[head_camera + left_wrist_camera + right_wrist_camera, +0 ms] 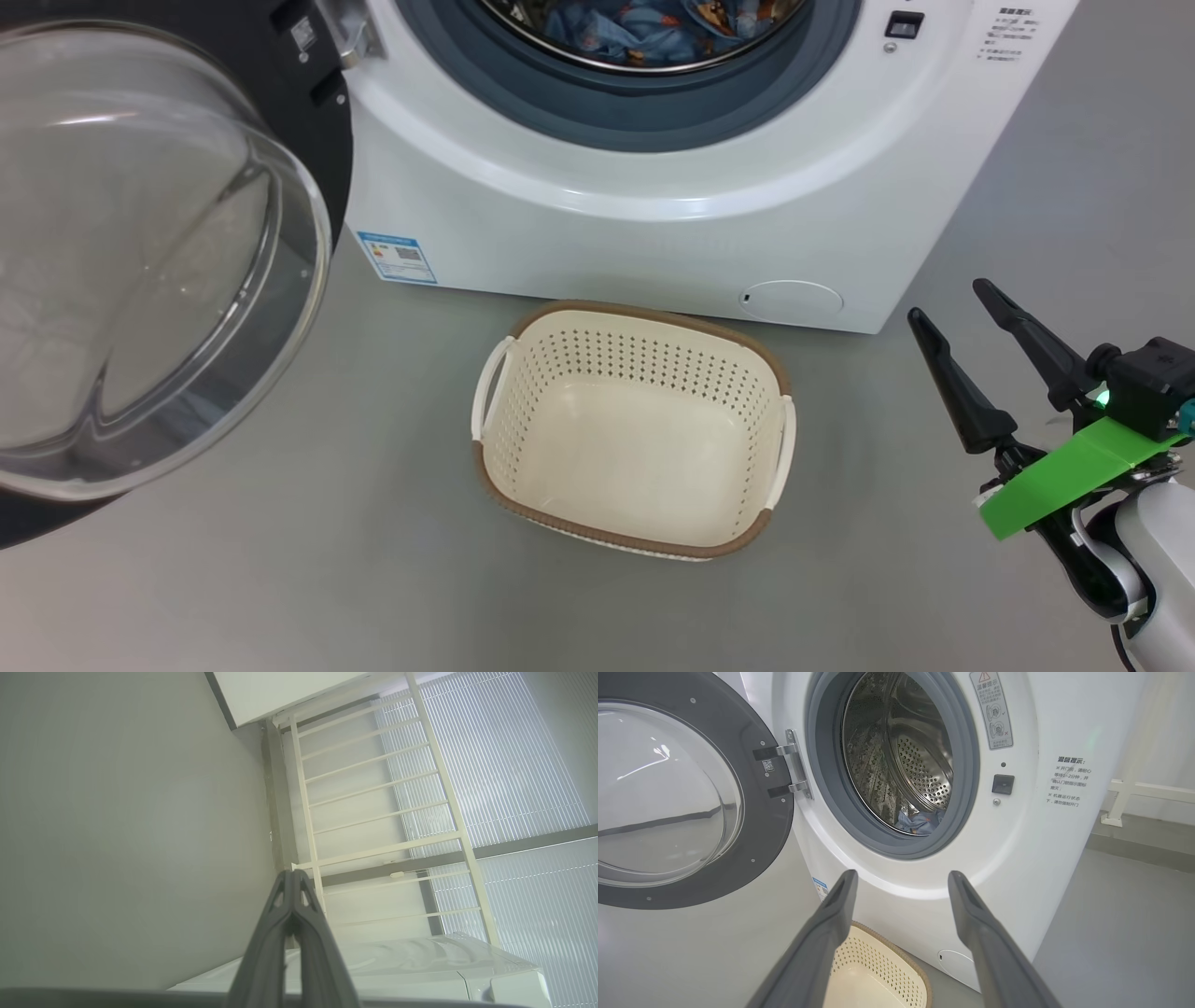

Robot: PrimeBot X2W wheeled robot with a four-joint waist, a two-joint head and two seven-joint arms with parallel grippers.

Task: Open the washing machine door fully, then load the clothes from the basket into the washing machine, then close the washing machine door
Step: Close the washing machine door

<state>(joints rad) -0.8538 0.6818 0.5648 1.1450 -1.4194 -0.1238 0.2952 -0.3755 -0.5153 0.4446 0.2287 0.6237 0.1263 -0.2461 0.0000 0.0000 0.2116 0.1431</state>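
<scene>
**STEP STATUS.** Loading looks complete. The cream-white perforated plastic basket (635,364) w/ brown woven-look rim is empty. The light blue bear-print clothes (644,28) lie low in the perforated steel drum (924,765) of the big white front-loading washing machine (653,215). Step in hand, by judgement: close the door.

**POSITIONS.** The round washing machine door (140,261), glossy black rim w/ bulging clear glass bowl, stands wide open on its metal hinge (796,765) at the left of the opening. The basket sits on the grey floor (280,579) just in front of the machine, below the opening.

**GRIPPERS.**
- Right gripper (950,301): fingers spread wide, nothing between them. It is right of the basket and well apart from the door.
- Left gripper (293,873): fingers pressed together, empty, pointing toward a pale wall and a white railing (373,788). Its pos. relative to the door cannot be told.

**NEXT MOVE.** Req.: contact behind the rim's free edge, far from the hinge. Then swing the door along the hinge arc until the rim meets the grey rubber gasket (635,112) and the catch reaches the black latch socket (1003,784).

**CLEARANCE.**
- Chk gasket lip: no fabric seen hanging over it.
- The door arc likely sweeps over the floor left of the basket and above it. Whether the rim clears the basket top cannot be told.
- Open floor lies left, front and right of the basket.
- Keep the R arm out of the arc.
</scene>
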